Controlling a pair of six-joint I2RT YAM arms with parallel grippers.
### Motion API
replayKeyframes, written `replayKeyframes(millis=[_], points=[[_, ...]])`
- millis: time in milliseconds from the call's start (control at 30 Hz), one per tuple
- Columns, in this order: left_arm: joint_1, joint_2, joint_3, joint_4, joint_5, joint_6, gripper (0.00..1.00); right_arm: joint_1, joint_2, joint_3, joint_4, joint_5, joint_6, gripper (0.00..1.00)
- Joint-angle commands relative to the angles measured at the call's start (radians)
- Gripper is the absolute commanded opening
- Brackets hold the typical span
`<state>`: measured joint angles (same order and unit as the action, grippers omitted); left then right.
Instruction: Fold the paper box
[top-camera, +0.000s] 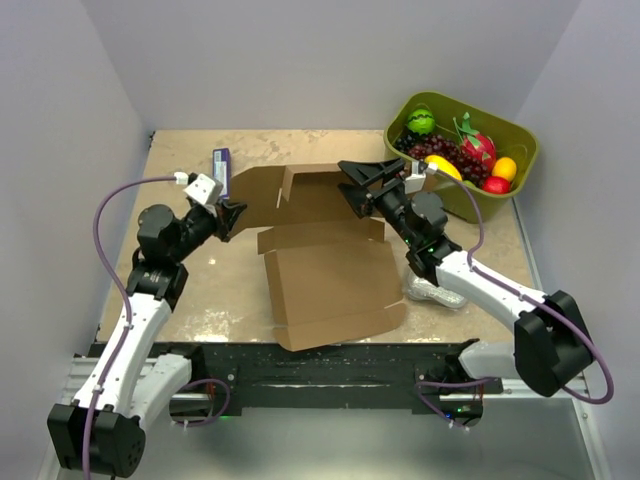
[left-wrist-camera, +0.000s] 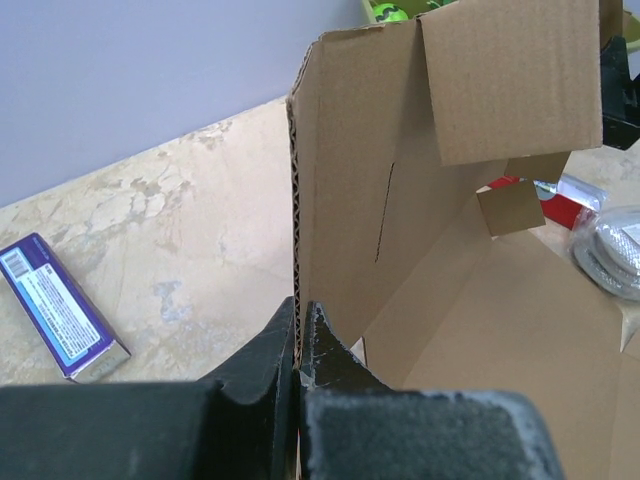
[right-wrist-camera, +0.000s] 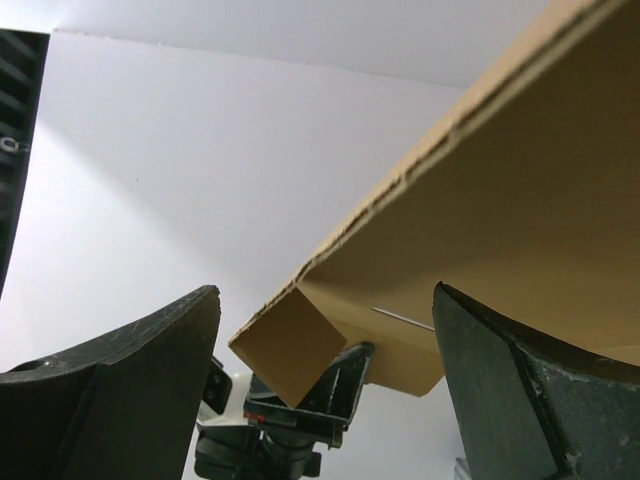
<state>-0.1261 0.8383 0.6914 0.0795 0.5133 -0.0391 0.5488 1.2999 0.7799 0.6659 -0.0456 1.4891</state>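
Paper box (top-camera: 335, 285) lies half-open mid-table (top-camera: 210, 290), toward the near edge. Left pincer (top-camera: 232, 215) is clamped on its raised left flap edge. Right pincer (top-camera: 362, 188) is spread wide by the rear flap. Fruit bin (top-camera: 485, 112) sits at the far-right corner.

Plain brown paper box (top-camera: 335, 285), olive-green bin (top-camera: 527, 150).
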Motion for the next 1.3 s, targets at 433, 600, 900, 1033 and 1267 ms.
replayKeyframes(millis=[433, 600, 900, 1033, 1267], points=[[-0.021, -0.021, -0.006, 0.043, 0.025, 0.025, 0.0, 0.0, -0.036, -0.056, 0.047, 0.148, -0.01, 0.59], [-0.023, -0.021, -0.007, 0.043, 0.03, 0.022, 0.0, 0.0, -0.047, -0.096, 0.055, 0.159, -0.004, 0.43], [-0.033, -0.01, -0.009, 0.043, 0.05, 0.016, 0.0, 0.0, -0.013, -0.1, 0.106, 0.164, 0.014, 0.17], [-0.038, 0.001, -0.006, 0.019, 0.037, 0.01, 0.04, 0.0, -0.002, -0.12, 0.132, 0.179, 0.036, 0.0], [-0.038, -0.027, -0.018, -0.021, -0.079, -0.021, 0.62, 0.0, 0.009, -0.166, 0.158, 0.253, 0.049, 0.0]])
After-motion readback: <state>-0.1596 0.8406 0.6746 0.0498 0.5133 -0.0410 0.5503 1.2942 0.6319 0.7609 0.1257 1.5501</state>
